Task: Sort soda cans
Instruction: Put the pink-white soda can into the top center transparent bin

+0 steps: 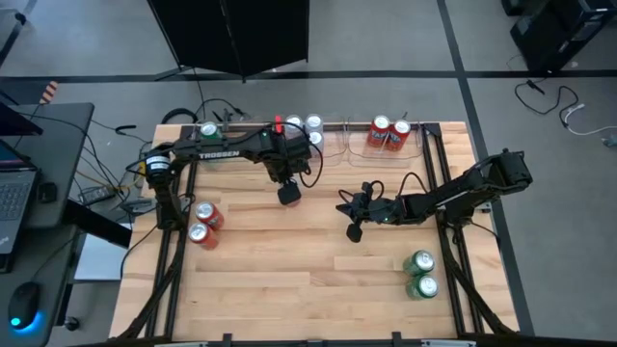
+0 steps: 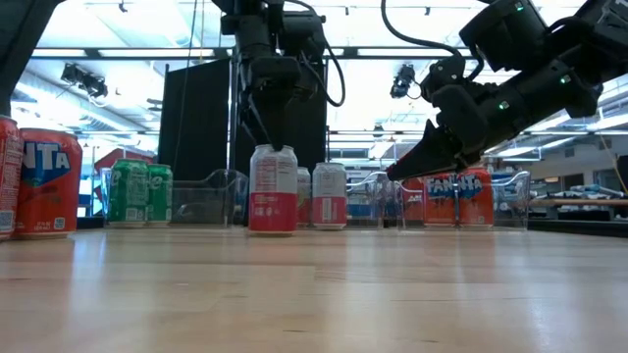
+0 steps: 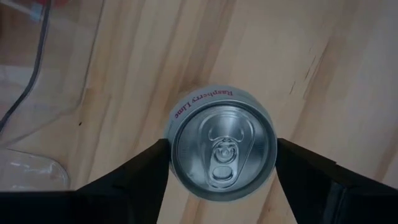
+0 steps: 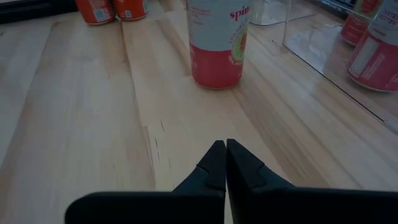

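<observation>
While the left gripper (image 3: pixel 221 171) straddles the white can (image 3: pixel 222 148), fingers apart, closing off-centre could topple it. Right gripper (image 4: pixel 225 152) waits, pinched together.

silver-white can (image 4: pixel 216 43) — top cut off, label partly unreadable

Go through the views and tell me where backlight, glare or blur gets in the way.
Low view: bright ceiling lights behind turn the arms into silhouettes; the near tabletop is soft. Left wrist view: the silver-white can top is sharp between the left claw fingers. Right wrist view: clear tray walls show reflections.
</observation>
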